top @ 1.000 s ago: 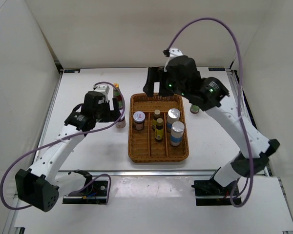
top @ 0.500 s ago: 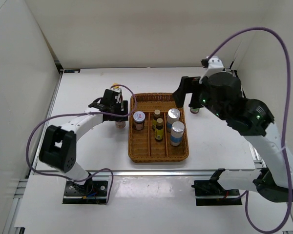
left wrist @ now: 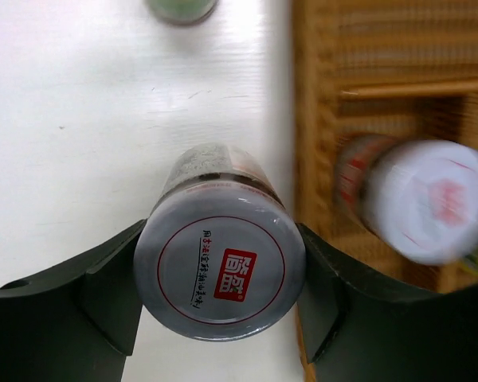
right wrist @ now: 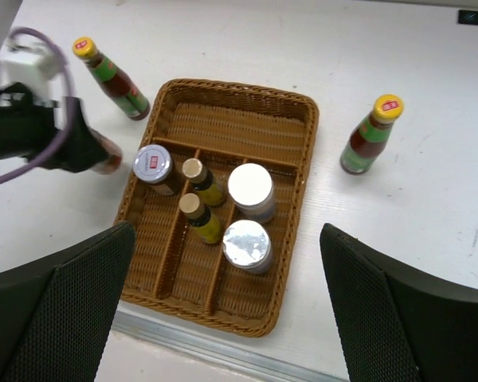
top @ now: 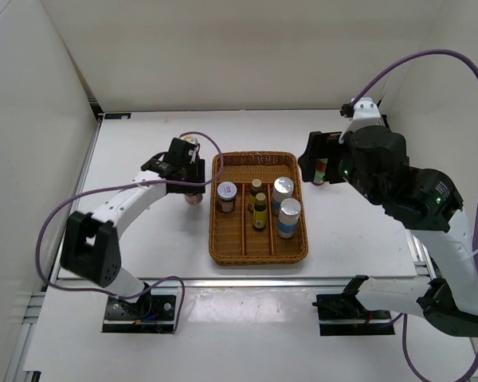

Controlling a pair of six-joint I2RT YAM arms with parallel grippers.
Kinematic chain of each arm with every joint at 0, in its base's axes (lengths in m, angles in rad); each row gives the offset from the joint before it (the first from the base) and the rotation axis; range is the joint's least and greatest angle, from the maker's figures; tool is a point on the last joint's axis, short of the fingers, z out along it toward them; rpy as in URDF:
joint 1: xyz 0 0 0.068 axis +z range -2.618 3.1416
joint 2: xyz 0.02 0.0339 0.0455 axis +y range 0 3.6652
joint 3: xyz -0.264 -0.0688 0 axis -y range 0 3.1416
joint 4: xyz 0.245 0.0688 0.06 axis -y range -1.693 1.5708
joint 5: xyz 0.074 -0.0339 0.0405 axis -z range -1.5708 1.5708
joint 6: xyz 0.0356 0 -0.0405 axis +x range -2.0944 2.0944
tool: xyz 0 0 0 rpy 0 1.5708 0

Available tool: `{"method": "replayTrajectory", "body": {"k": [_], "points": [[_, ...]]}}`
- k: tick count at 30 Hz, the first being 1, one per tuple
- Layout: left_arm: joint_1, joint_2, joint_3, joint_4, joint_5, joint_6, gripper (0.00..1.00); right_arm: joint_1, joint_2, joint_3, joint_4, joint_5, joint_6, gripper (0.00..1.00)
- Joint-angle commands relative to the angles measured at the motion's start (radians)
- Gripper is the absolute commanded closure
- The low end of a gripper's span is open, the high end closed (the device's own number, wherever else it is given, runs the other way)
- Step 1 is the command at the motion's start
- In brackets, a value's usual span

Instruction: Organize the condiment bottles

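Wicker rim: the brown wicker tray point(top: 258, 256) has bare white table point(top: 342, 231) open along its near and side edges.
Right compartment: two silver-topped blue-labelled cylinders point(top: 288, 213), upright.
Middle compartment: two tiny dark yellow-capped bottles point(top: 260, 210), upright.
Left compartment: one white-lidded jar point(top: 226, 193); free room nearer.
Left tool: the left gripper point(left wrist: 219, 247) clamps a second white-lidded jar point(left wrist: 219, 278) by its lid, just outside the tray's left rim.
Far table: one tall yellow-capped red/green-labelled bottle point(right wrist: 111, 73) off the tray's far-left corner, a second tall bottle point(right wrist: 372, 135) right of it.
Right tool: the right gripper point(right wrist: 227, 235) gapes wide, holding nothing.
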Motion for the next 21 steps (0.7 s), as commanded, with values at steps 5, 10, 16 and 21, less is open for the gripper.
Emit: {"method": "replayTrajectory", "body": {"k": [5, 10, 16, 21], "points": [[-0.128, -0.246, 0.142, -0.096, 0.179, 0.043, 0.89, 0.0, -0.048, 0.009, -0.012, 0.096, -0.031, 0.0], [-0.269, -0.228, 0.109, -0.105, 0.181, 0.009, 0.89, 0.0, -0.048, 0.009, -0.012, 0.109, -0.031, 0.0], [-0.321, -0.139, 0.143, -0.179, 0.127, -0.014, 0.88, 0.0, -0.048, 0.029, -0.023, 0.129, -0.04, 0.0], [-0.321, -0.096, 0.143, -0.191, 0.115, -0.014, 0.83, 0.0, -0.069, 0.029, -0.032, 0.147, -0.04, 0.0]]}}
